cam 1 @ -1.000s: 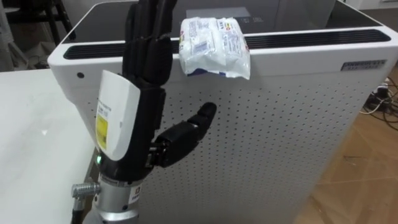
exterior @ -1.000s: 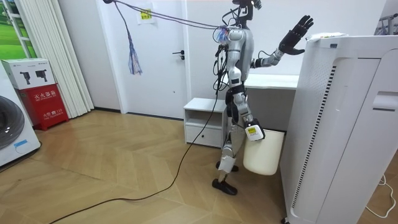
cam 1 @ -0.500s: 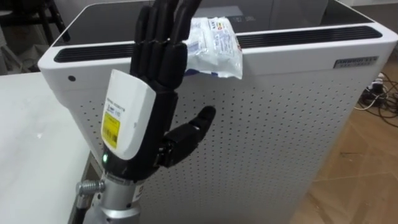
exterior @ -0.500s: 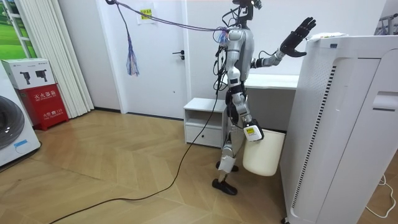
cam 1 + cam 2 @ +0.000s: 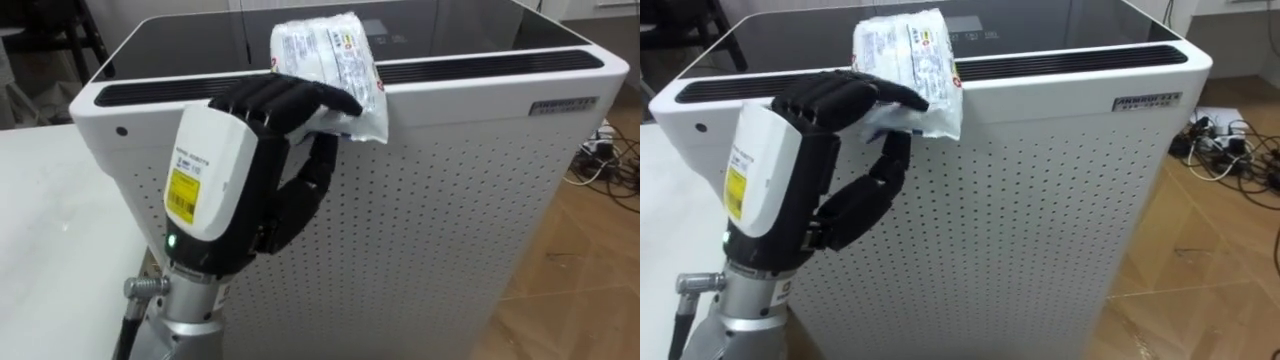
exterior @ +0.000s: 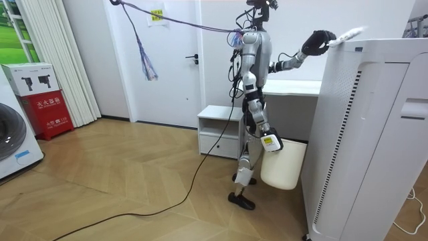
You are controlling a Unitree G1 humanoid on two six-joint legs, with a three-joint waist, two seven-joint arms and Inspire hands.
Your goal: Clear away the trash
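The left hand (image 5: 235, 170) is seen closest, its dark fingers (image 5: 290, 95) curled down over the lower edge of the packet (image 5: 330, 50), with the thumb (image 5: 305, 195) bent up beneath them. The packet is thus being closed upon at its near edge. It is at the front rim of a white appliance (image 5: 450, 200), with most of it standing up and back over the rim.

The packet is a crinkled, glossy film wrapper, white with coloured print, sealed flat at its edges and puffed in the middle. It is judged to be light, soft and somewhat slippery, and it is likely to crumple rather than resist. A hold across the flat sealed edge or the loose lower corner is thought surest, since the puffed middle may slide between smooth fingers.

The front of the appliance is a perforated panel with rounded corners. A long vent slot (image 5: 480, 65) is set along the front of its top, with a glossy black surface (image 5: 180, 40) behind it. A plain white counter (image 5: 50, 230) adjoins it on the left, and wood-patterned floor (image 5: 590, 270) is shown to the right.

In the room view, the right hand (image 6: 271, 142) is hung low beside a pale bin (image 6: 284, 167).
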